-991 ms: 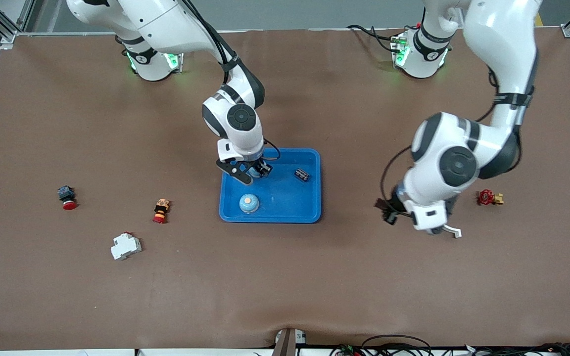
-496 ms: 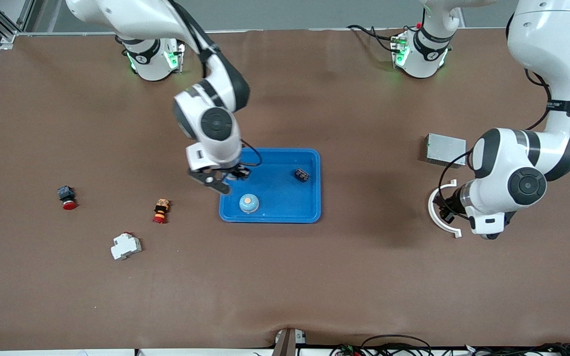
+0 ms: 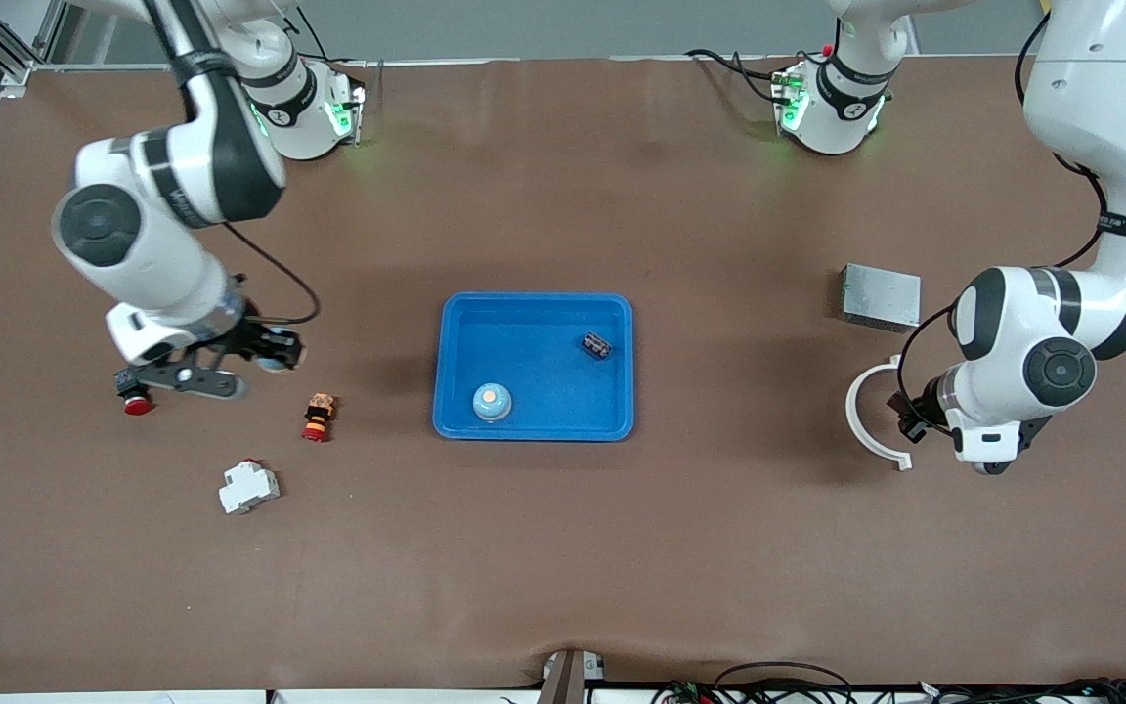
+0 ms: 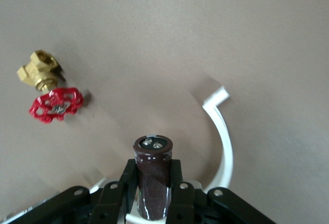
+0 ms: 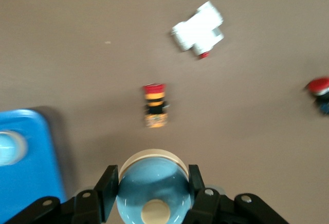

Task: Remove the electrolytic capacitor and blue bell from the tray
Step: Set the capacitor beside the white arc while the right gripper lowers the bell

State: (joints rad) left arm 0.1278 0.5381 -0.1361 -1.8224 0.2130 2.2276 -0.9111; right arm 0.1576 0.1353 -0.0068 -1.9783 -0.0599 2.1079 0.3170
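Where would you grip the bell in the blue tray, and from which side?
Across the round base of the bell, straight from above: it sits upright, button up, and the tray wall close by would probably block a sideways approach.

We see a blue tray (image 3: pixel 536 426) mid-tabletop (image 3: pixel 563 548) holding a bell (image 3: pixel 491 401) and a small dark capacitor (image 3: pixel 596 345). The right tool (image 3: pixel 270 354) hangs above the red-capped button (image 3: pixel 132 391); the left tool (image 3: pixel 907 418) sits by a white curved piece (image 3: pixel 866 428).
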